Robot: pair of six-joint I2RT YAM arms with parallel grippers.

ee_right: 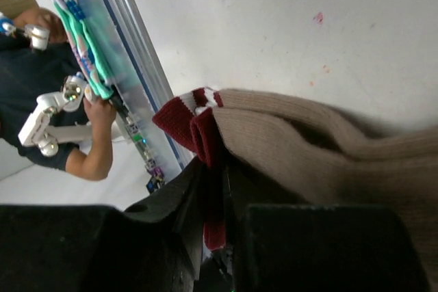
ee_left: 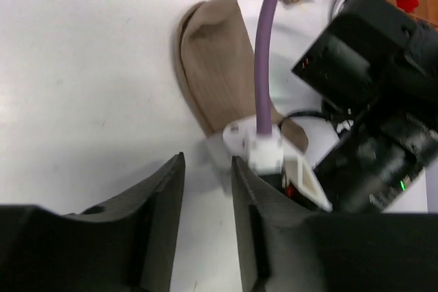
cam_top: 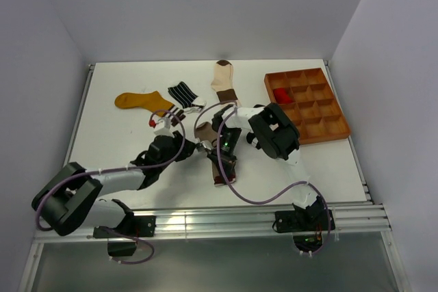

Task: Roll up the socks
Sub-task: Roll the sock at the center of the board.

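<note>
Right hand [ee_right: 215, 172] pinching taupe sock [ee_right: 328, 148] cuff, left hand [ee_left: 207, 169] parted

No readable text, labels, brands or numbers anywhere in these 3 views

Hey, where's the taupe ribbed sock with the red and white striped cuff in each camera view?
Top external: the taupe ribbed sock lies mid white table, partly covered.
Left wrist: upper middle, rounded toe upward.
Right wrist: right half, its striped cuff at centre.
Shared landmark: the right gripper, clamped on the cuff. It is the black body at right in the left wrist view, and sits over the sock from above.
</note>
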